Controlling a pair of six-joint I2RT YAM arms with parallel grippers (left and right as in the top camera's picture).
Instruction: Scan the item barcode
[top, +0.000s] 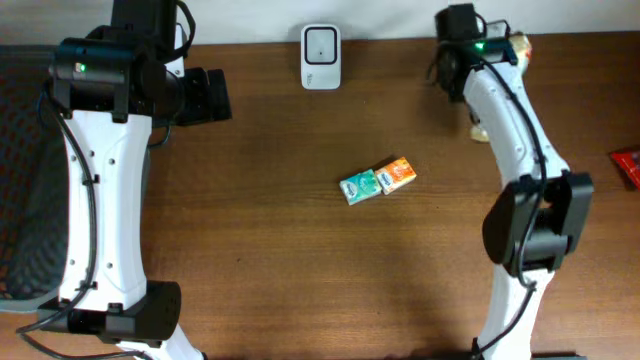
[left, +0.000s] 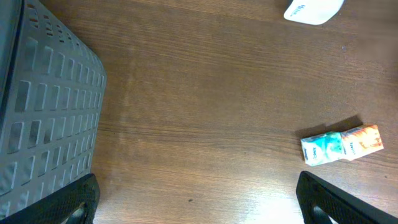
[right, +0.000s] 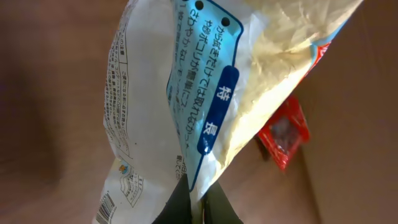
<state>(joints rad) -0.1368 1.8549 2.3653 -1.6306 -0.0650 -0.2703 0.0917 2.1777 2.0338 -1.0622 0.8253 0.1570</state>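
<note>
Left pincer (left: 199, 205) spread wide over the counter (left: 205, 112) beside the grey basket (left: 43, 124); white scanner (top: 321, 56) rear centre, two small boxes (top: 377, 181) mid-counter; right pincer (right: 191, 198) clamped on the white-and-blue bag (right: 161, 93) at the rear right

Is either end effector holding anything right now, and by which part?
The right end effector is shut on the white-and-blue printed packet, pinching a folded edge near its barcode corner. The left end effector is open and empty.

Left gripper (left: 198, 193) wide apart; right gripper (right: 194, 202) tightly together.
</note>
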